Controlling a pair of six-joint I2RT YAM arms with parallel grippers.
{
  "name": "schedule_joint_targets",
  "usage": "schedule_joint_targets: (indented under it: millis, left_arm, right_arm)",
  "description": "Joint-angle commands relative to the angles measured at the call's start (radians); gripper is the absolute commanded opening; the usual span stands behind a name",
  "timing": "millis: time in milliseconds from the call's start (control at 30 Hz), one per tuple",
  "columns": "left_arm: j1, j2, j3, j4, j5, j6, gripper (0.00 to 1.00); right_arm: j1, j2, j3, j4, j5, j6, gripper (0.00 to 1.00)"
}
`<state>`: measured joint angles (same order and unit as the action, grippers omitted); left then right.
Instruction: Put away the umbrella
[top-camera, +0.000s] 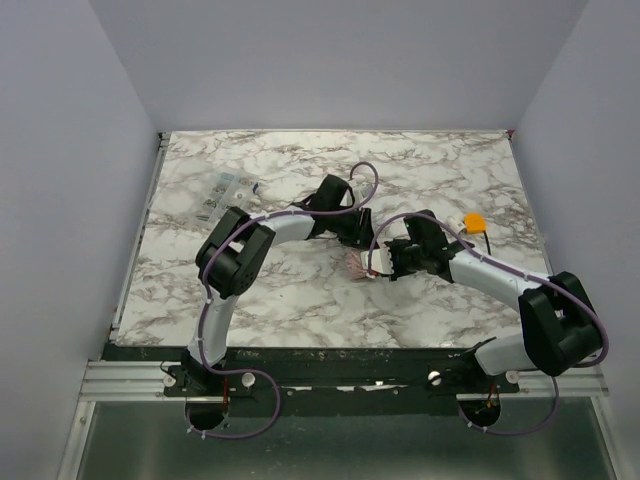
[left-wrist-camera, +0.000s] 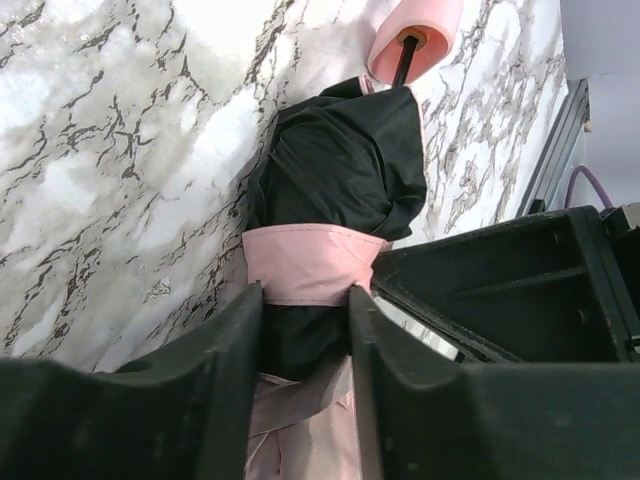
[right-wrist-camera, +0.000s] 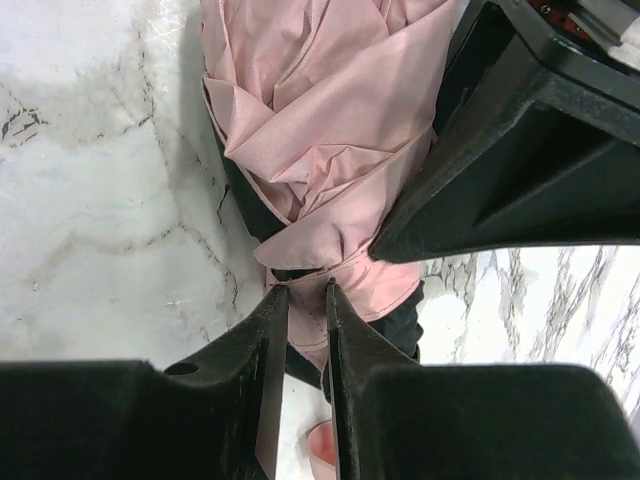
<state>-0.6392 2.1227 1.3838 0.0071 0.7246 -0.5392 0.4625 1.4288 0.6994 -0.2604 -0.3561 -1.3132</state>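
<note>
The umbrella (top-camera: 354, 266) lies folded mid-table, between the two arms. In the left wrist view its pale pink fabric is bunched under a black band (left-wrist-camera: 340, 165) crossed by a pink strap (left-wrist-camera: 312, 262), and the pink handle (left-wrist-camera: 415, 38) sits on a dark shaft at the far end. My left gripper (left-wrist-camera: 305, 335) is closing on the bundle just behind the strap. My right gripper (right-wrist-camera: 305, 297) is pinched shut on the pink strap (right-wrist-camera: 350, 285), with the folded fabric (right-wrist-camera: 310, 110) beyond it. In the top view the left gripper (top-camera: 352, 242) and right gripper (top-camera: 378, 262) meet over the umbrella.
A small orange object (top-camera: 474, 221) lies to the right, behind the right arm. A clear packet (top-camera: 222, 194) lies at the back left. The left gripper's black body (right-wrist-camera: 520, 150) crowds the right wrist view. Grey walls enclose the marble table (top-camera: 300, 300).
</note>
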Motion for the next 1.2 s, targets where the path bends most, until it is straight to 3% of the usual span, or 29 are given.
schedule_joint_targets:
  millis: [0, 133, 333, 567, 767, 1167]
  left_arm:
    - [-0.023, 0.028, 0.011, -0.098, -0.116, 0.025, 0.3]
    - [-0.039, 0.038, 0.025, -0.119, -0.128, 0.032, 0.27]
    - [-0.061, 0.055, 0.05, -0.137, -0.096, 0.041, 0.41]
    - [-0.091, 0.078, 0.046, -0.197, -0.151, 0.081, 0.42]
    - [-0.105, 0.105, 0.045, -0.261, -0.224, 0.126, 0.31]
    - [-0.111, 0.136, 0.017, -0.307, -0.318, 0.172, 0.27]
  right_arm:
    - [-0.033, 0.082, -0.082, -0.231, 0.126, 0.037, 0.23]
    - [-0.034, 0.083, -0.074, -0.233, 0.122, 0.04, 0.24]
    - [-0.033, 0.094, -0.072, -0.23, 0.121, 0.048, 0.25]
    - [-0.034, 0.103, -0.073, -0.22, 0.119, 0.052, 0.26]
    - [-0.033, 0.109, -0.056, -0.227, 0.109, 0.064, 0.3]
    - [-0.063, 0.031, 0.047, -0.375, -0.022, 0.064, 0.41]
